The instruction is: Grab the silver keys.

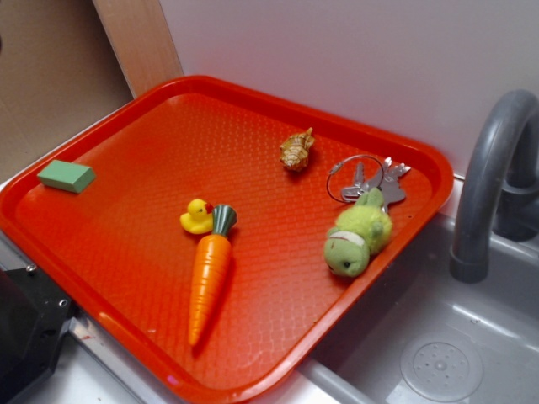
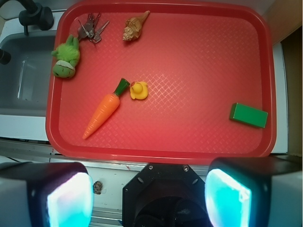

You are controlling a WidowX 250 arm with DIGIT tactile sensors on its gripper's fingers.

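Note:
The silver keys [image 1: 376, 181] lie on a thin wire ring at the far right corner of the red tray [image 1: 126, 278], touching the green plush toy [image 1: 358, 236]. In the wrist view the keys [image 2: 91, 29] sit at the tray's top left, above the plush [image 2: 66, 57]. My gripper [image 2: 149, 201] is open and empty, high above the tray's near edge, far from the keys. Its two pads [image 2: 70, 201] glow cyan at the bottom of the wrist view. The gripper does not show in the exterior view.
On the tray lie a golden-brown shell trinket [image 1: 296, 150], a yellow duck [image 1: 198, 216], an orange carrot [image 1: 208, 278] and a green block [image 1: 66, 176]. A grey sink [image 1: 438, 353] with a faucet [image 1: 497, 168] sits right of the tray. The robot base [image 1: 25, 328] is at the lower left.

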